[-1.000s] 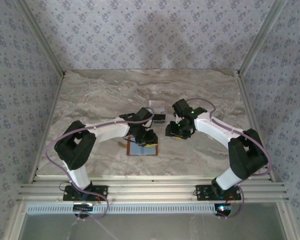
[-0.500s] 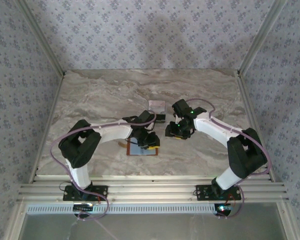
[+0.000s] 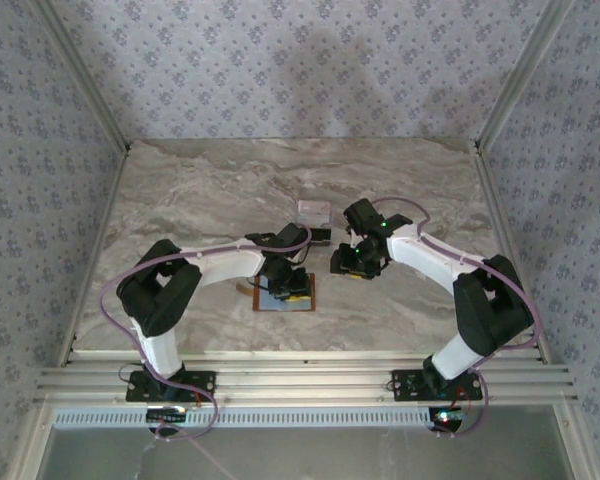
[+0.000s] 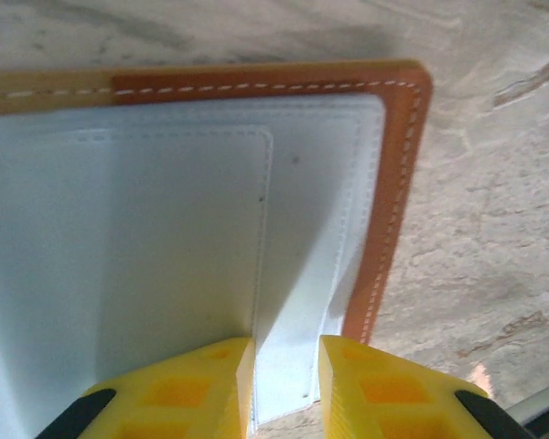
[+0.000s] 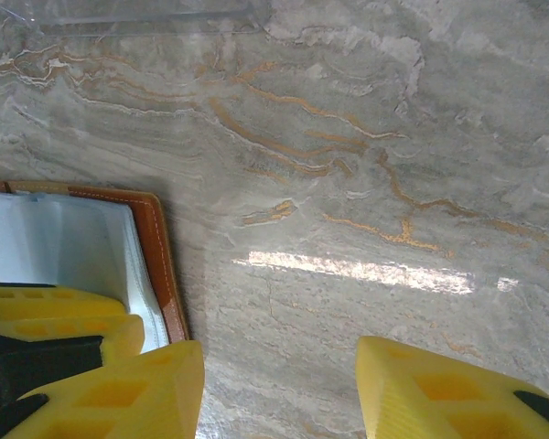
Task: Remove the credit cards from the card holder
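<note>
The card holder lies open on the marble, brown leather rim around pale blue-white pockets. My left gripper hangs low over its right half. Its yellow jaws stand narrowly apart, with a strip of pale lining showing in the gap and nothing pinched that I can see. The credit cards are out of view. My right gripper hovers just right of the holder, open over bare marble. In the right wrist view the holder's corner and the left arm's fingers sit at the lower left.
A clear shiny plastic box lies just behind the two grippers, its edge at the top of the right wrist view. Patterned walls and metal rails close in the table on three sides.
The left arm has swung a little left and lower over the card holder. The right arm and the holder have hardly moved. Both jaws keep the same width.
</note>
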`<state>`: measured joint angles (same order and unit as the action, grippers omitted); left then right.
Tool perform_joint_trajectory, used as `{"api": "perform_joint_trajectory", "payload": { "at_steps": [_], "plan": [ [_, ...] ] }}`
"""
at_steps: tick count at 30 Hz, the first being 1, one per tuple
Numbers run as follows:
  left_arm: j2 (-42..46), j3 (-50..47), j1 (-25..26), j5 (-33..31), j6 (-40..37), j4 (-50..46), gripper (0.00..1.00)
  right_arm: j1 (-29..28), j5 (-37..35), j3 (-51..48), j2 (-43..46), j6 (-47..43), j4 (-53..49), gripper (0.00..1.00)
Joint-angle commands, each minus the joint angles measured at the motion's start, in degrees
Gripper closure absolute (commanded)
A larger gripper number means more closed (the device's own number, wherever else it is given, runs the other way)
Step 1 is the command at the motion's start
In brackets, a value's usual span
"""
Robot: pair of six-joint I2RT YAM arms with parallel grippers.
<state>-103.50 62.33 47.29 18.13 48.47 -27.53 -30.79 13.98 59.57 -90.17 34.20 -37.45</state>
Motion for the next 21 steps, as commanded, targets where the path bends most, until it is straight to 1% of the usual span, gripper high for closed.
{"api": "perform_joint_trajectory", "payload": {
  "at_steps": [1,21],
  "plan": [
    [1.2,1.4,0.2,-5.0,-2.1,-6.9,0.73,-0.1,0.5,1.6,-0.9,-0.2,-0.5,0.51],
    [4.4,4.9,0.4,-16.1,-4.8,-18.2,0.73,-0.7,0.5,2.5,-1.7,-0.4,-0.9,0.51]
  ]
}}
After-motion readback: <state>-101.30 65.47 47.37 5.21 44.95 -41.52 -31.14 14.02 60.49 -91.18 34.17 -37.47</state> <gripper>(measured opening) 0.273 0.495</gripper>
